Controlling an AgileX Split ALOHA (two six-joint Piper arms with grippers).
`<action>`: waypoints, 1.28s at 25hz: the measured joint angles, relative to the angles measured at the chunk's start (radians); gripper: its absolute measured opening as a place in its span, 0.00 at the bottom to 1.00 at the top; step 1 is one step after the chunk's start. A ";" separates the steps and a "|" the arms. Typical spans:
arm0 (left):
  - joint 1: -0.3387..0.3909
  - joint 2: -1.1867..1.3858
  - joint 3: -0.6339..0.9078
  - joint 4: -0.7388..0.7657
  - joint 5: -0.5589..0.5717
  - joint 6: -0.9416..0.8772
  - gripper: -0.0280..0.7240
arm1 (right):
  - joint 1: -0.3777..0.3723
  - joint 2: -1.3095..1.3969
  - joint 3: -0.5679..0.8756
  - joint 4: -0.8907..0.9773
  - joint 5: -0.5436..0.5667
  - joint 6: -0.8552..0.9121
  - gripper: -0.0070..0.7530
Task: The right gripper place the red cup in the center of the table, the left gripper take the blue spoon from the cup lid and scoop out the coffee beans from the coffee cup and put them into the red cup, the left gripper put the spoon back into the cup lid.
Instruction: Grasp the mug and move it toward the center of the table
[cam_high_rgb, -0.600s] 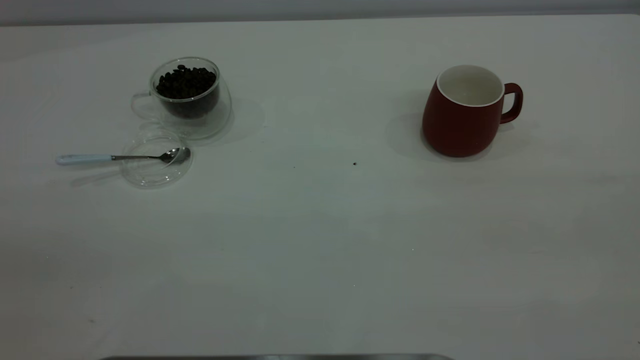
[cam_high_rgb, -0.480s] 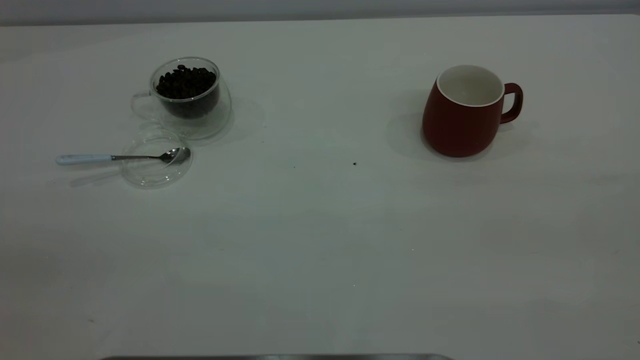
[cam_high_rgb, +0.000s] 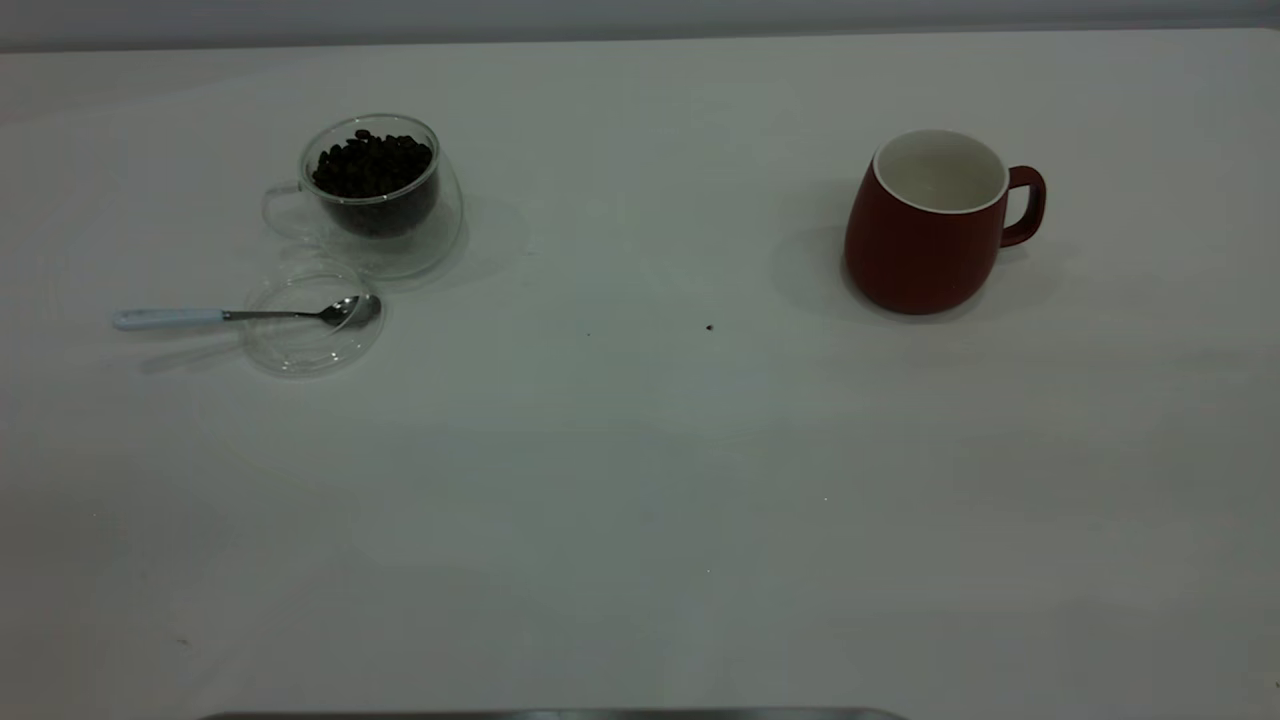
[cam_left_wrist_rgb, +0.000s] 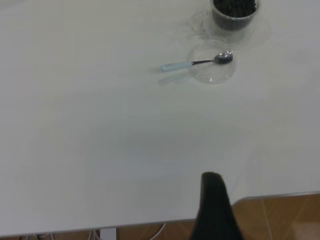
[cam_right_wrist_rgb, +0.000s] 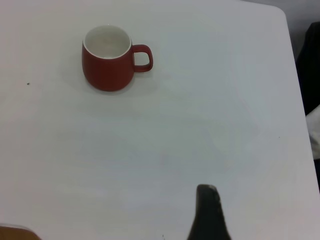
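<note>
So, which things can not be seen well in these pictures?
- Left claw: left wrist view shows one finger, cut by the frame edge; open or shut unknown.
- Right claw: right wrist view, the same.
- Both arms: outside the exterior view.
- Coffee cup: top cut off in the left wrist view.
- Dark speck on the table: too small to identify.

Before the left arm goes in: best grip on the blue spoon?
Probably the pale handle of the blue spoon, from above. Its bowl rests in the cup lid near the coffee cup, while the handle pokes past the rim over bare table, away from the glass.
</note>
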 joint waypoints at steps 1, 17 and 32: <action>0.000 0.000 0.000 0.000 0.000 0.000 0.82 | 0.000 0.000 0.000 0.000 0.000 0.000 0.78; 0.000 0.000 0.000 0.000 0.000 0.001 0.82 | 0.000 0.000 0.000 0.000 0.000 0.000 0.78; 0.000 0.000 0.000 0.000 0.000 0.001 0.82 | 0.000 0.243 -0.167 -0.018 -0.079 0.007 0.78</action>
